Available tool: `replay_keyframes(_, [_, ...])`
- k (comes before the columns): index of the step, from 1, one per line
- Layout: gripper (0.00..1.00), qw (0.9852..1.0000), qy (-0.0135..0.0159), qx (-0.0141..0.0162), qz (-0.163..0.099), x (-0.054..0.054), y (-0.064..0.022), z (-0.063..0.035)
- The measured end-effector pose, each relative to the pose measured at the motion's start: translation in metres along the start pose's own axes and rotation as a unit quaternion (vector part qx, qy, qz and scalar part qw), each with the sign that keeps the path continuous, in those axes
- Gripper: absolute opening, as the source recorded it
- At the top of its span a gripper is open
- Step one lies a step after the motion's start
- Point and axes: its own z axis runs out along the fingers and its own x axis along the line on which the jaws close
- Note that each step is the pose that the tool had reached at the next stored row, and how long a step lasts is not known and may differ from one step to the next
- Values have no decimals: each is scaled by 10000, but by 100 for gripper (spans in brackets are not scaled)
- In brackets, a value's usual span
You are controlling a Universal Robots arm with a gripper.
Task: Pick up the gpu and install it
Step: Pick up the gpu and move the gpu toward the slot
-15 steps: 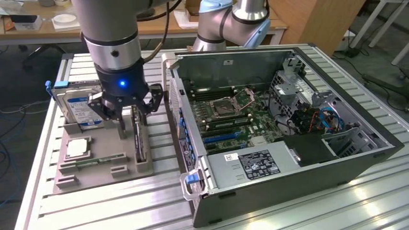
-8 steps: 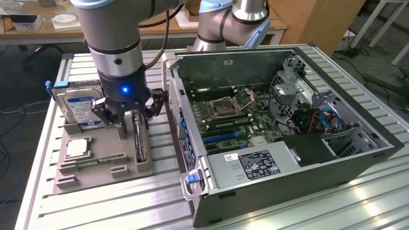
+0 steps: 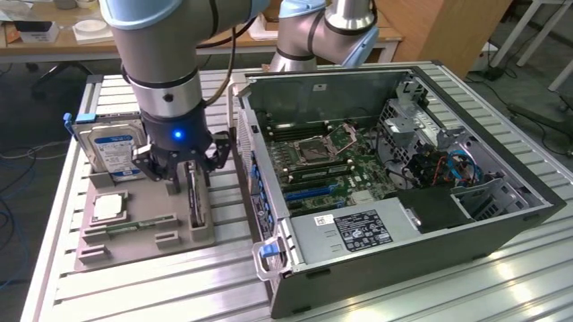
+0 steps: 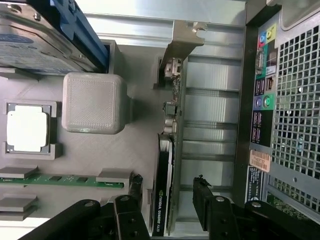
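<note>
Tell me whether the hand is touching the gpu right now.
Apart. The wrist view shows the open hand straddling the gpu, which stands on edge in its tray slot, with grey tray visible on either side between hand and card.

A robotics lab: a ribbed aluminium bench (image 3: 501, 282) carries an opened dark-grey computer tower (image 3: 403, 268) and a grey printed parts tray (image 3: 134, 247), with cluttered wooden desks (image 3: 63, 48) and loose floor cables (image 3: 23, 153) behind.

exterior: high and set back, angled down over my desk (image 3: 519, 282) and open computer case (image 3: 403, 268) | wrist: close, facing down past my gripper (image 4: 167, 182) | 2 views share: parts tray (image 4: 142, 147), gpu (image 4: 161, 200), hard drive (image 4: 35, 50), the case's rear
</note>
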Motion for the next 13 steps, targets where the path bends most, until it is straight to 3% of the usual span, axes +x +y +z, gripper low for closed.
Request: replay_keyframes(13, [53, 10000, -21, 1, -1, 9, -17, 224])
